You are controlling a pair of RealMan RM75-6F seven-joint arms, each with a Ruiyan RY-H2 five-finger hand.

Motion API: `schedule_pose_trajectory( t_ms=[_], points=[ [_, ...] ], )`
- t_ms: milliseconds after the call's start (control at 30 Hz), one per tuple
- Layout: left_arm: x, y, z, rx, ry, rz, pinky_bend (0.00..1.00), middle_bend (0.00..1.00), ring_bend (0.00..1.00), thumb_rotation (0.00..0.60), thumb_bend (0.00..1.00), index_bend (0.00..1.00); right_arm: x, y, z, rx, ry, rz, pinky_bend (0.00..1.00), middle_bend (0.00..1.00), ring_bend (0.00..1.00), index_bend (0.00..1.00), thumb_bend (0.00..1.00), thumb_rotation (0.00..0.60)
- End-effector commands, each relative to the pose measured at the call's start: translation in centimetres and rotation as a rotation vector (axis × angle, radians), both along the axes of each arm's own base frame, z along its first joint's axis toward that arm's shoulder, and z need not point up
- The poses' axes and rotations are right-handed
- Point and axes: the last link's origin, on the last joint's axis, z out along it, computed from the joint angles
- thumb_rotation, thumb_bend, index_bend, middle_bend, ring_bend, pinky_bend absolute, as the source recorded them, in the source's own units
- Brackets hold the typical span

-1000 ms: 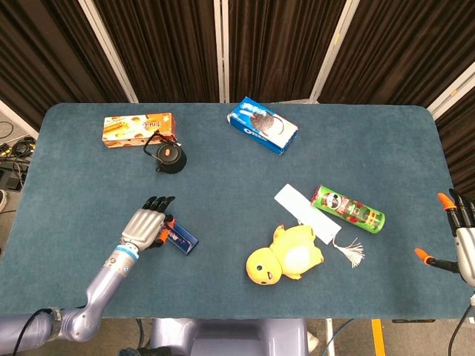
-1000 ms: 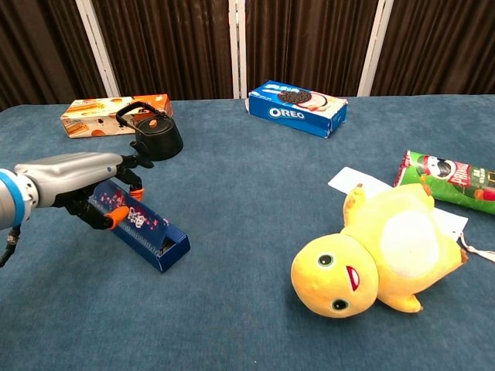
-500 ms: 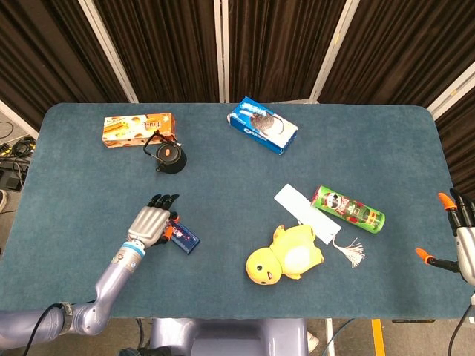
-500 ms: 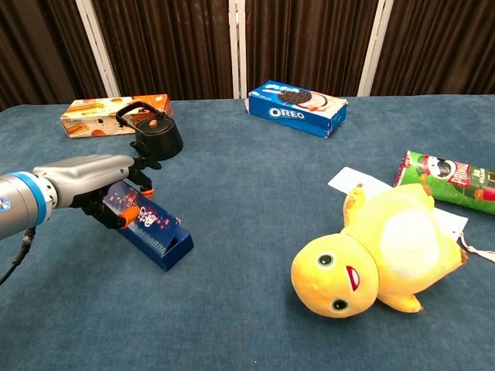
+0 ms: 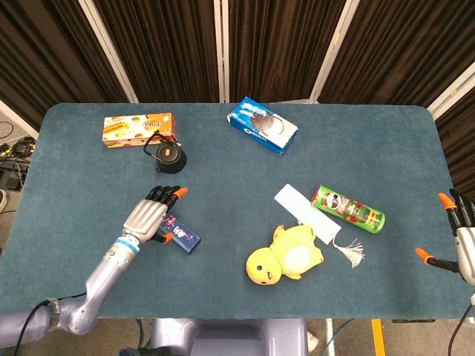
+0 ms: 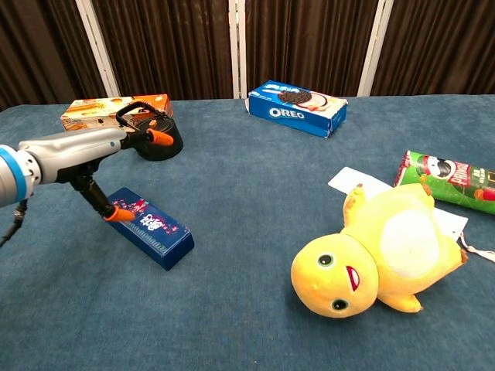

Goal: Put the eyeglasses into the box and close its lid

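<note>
The dark blue eyeglasses box (image 5: pixel 183 237) (image 6: pixel 153 230) lies flat on the table at the front left, lid down. No eyeglasses show in either view. My left hand (image 5: pixel 149 216) (image 6: pixel 83 150) hovers over the box's left end with its fingers stretched out and apart. Only the orange thumb tip (image 6: pixel 115 214) touches the box top. My right hand (image 5: pixel 462 239) sits at the table's far right edge, fingers spread, holding nothing; the chest view does not show it.
A black teapot (image 5: pixel 170 156) (image 6: pixel 158 139) and an orange snack box (image 5: pixel 136 130) stand behind the left hand. An Oreo box (image 5: pixel 261 124) is at the back. A yellow plush (image 5: pixel 286 256), a white card (image 5: pixel 299 211) and a green Pringles can (image 5: pixel 347 208) lie right of centre.
My left hand has lifted off the box and straightened its fingers toward the teapot. The box, partly open under the hand before, is now closed. The right hand has not moved.
</note>
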Motion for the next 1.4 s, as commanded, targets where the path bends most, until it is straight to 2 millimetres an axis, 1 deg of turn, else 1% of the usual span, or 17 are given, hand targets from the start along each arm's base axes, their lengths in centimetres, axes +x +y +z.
schedule_pose_trajectory(
  t_ms=[33, 133, 267, 467, 533, 600, 667, 733, 800, 1033, 1167, 1400],
  points=[
    [-0.8, -0.1, 0.4, -0.083, 0.049, -0.016, 0.0, 0.0, 0.0, 0.6, 0.19, 0.0, 0.0, 0.0, 0.0, 0.001, 0.001, 0.0, 0.0, 0.0, 0.0, 0.0, 0.0, 0.6],
    [-1.5, 0.1, 0.1, -0.115, 0.079, -0.015, 0.0, 0.0, 0.0, 0.6, 0.19, 0.0, 0.1, 0.0, -0.1, 0.003, 0.003, 0.001, 0.0, 0.0, 0.0, 0.0, 0.0, 0.6],
    [-2.0, 0.7, -0.9, -0.138, 0.101, -0.012, 0.0, 0.0, 0.0, 0.6, 0.19, 0.0, 0.1, 0.0, -0.1, 0.002, 0.005, -0.001, 0.0, 0.0, 0.0, 0.0, 0.0, 0.6],
    [-1.9, 1.4, -2.0, -0.112, 0.092, -0.027, 0.0, 0.0, 0.0, 0.6, 0.19, 0.07, -0.1, -0.1, -0.2, 0.005, 0.007, -0.007, 0.0, 0.0, 0.0, 0.0, 0.0, 0.6],
    [-1.8, 1.6, -2.2, -0.105, 0.095, -0.035, 0.04, 0.04, 0.03, 0.6, 0.19, 0.12, -0.1, -0.1, -0.2, 0.005, 0.007, -0.009, 0.0, 0.0, 0.0, 0.0, 0.0, 0.6],
    [-1.8, 1.7, -2.4, -0.1, 0.098, -0.038, 0.09, 0.11, 0.08, 0.6, 0.2, 0.19, -0.2, -0.1, -0.2, 0.004, 0.006, -0.011, 0.0, 0.0, 0.0, 0.0, 0.0, 0.6],
    [-1.8, 1.8, -2.5, -0.098, 0.102, -0.041, 0.13, 0.19, 0.16, 0.6, 0.2, 0.28, -0.2, -0.2, -0.1, 0.003, 0.004, -0.012, 0.0, 0.0, 0.0, 0.0, 0.0, 0.6],
    [-1.7, 1.8, -2.6, -0.098, 0.106, -0.041, 0.14, 0.24, 0.19, 0.6, 0.21, 0.34, -0.2, -0.2, -0.1, 0.002, 0.003, -0.012, 0.0, 0.0, 0.0, 0.0, 0.0, 0.6],
    [-1.7, 1.7, -2.7, -0.1, 0.108, -0.039, 0.15, 0.26, 0.21, 0.6, 0.21, 0.37, -0.2, -0.2, -0.1, 0.003, 0.003, -0.012, 0.0, 0.0, 0.0, 0.0, 0.0, 0.6],
    [-1.6, 1.6, -2.8, -0.1, 0.116, -0.034, 0.15, 0.29, 0.23, 0.6, 0.21, 0.4, -0.2, -0.1, 0.0, 0.002, 0.001, -0.01, 0.0, 0.0, 0.0, 0.0, 0.0, 0.6],
    [-1.5, 1.7, -2.7, -0.092, 0.115, -0.033, 0.17, 0.31, 0.25, 0.6, 0.22, 0.43, -0.2, -0.1, 0.0, 0.002, 0.001, -0.01, 0.0, 0.0, 0.0, 0.0, 0.0, 0.6],
    [-1.5, 1.6, -2.7, -0.085, 0.12, -0.031, 0.17, 0.32, 0.25, 0.6, 0.23, 0.44, -0.2, -0.1, 0.0, 0.002, 0.0, -0.009, 0.0, 0.0, 0.0, 0.0, 0.0, 0.6]
  ],
)
